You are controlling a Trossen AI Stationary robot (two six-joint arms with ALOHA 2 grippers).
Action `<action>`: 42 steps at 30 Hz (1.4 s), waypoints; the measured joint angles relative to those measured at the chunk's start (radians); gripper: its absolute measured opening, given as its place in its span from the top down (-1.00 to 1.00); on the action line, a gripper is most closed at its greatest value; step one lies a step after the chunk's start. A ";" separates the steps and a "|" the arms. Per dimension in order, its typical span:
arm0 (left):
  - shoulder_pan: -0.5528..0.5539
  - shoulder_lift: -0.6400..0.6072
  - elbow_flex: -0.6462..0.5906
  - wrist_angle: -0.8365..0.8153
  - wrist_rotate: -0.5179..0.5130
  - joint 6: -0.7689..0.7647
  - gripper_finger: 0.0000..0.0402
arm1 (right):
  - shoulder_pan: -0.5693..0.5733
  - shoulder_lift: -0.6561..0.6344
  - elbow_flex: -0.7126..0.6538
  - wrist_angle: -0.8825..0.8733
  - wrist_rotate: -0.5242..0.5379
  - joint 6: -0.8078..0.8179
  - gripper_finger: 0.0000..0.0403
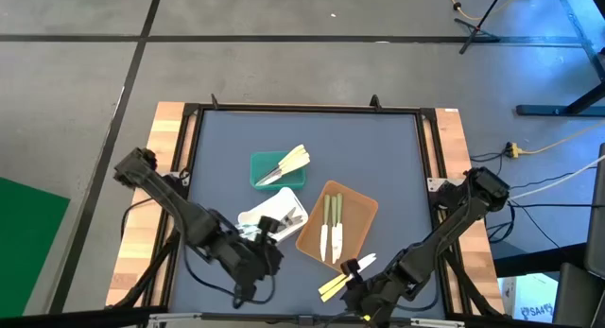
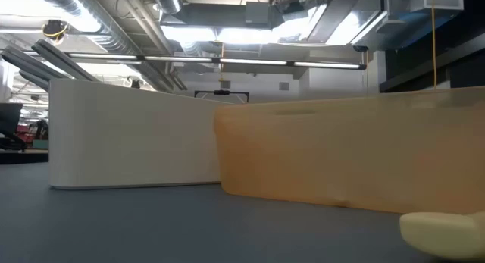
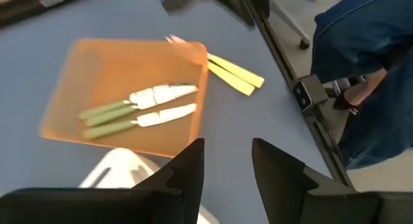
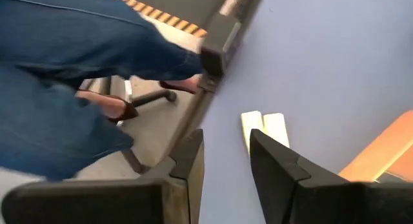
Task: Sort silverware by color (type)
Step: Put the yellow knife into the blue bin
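Olive-green-handled knives (image 1: 331, 226), three, in brown tray (image 1: 360, 207), both grippers' jaws spread, empty.

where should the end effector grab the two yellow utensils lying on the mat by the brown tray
Probably at the handle ends of the yellow utensils. They lie flat, side by side on the mat, handles pointing away from the brown tray. Come straight down with the fingers across their width; the right end effector is nearest.

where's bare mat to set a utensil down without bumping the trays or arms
The mat is bare along the far edge and down the right side, past the brown tray. The left strip beside the green tray is bare too. The near middle is crowded: white tray, left hand, right hand and loose cream utensils.
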 joint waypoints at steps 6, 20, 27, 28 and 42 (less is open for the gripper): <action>0.001 -0.107 0.000 -0.039 -0.056 0.052 0.38 | -0.012 0.063 0.000 0.000 0.000 0.006 0.45; 0.005 -0.145 0.000 -0.038 -0.082 0.170 0.38 | -0.014 0.180 0.000 -0.057 0.004 0.101 0.45; 0.008 -0.145 0.000 -0.036 -0.081 0.212 0.38 | -0.019 0.181 0.000 -0.090 0.036 0.137 0.45; 0.010 -0.145 0.000 -0.036 -0.080 0.214 0.38 | -0.023 0.181 0.000 -0.090 0.036 0.137 0.45; 0.036 -0.144 0.000 -0.035 -0.080 0.213 0.38 | -0.059 0.181 0.000 -0.136 -0.032 0.127 0.45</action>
